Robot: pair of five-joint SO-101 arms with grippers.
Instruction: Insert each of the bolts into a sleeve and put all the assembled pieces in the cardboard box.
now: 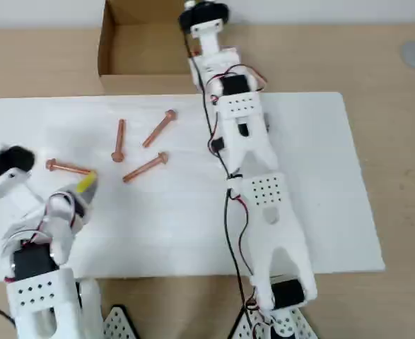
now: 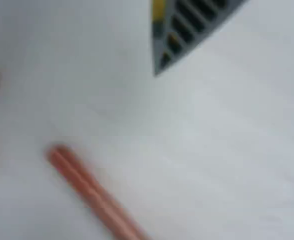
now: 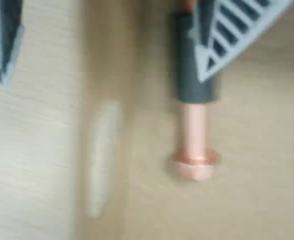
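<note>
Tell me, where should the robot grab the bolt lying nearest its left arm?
Grab that bolt by the middle of its smooth stem, coming straight down from above, with the left tool closing across it. It lies flat on the white board with free space along both long sides, and the wide head at one end would probably make it tilt.

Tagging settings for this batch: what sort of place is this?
Probably a lab or workshop bench: a wooden table with a white sheet, loose bolts and a box.
</note>
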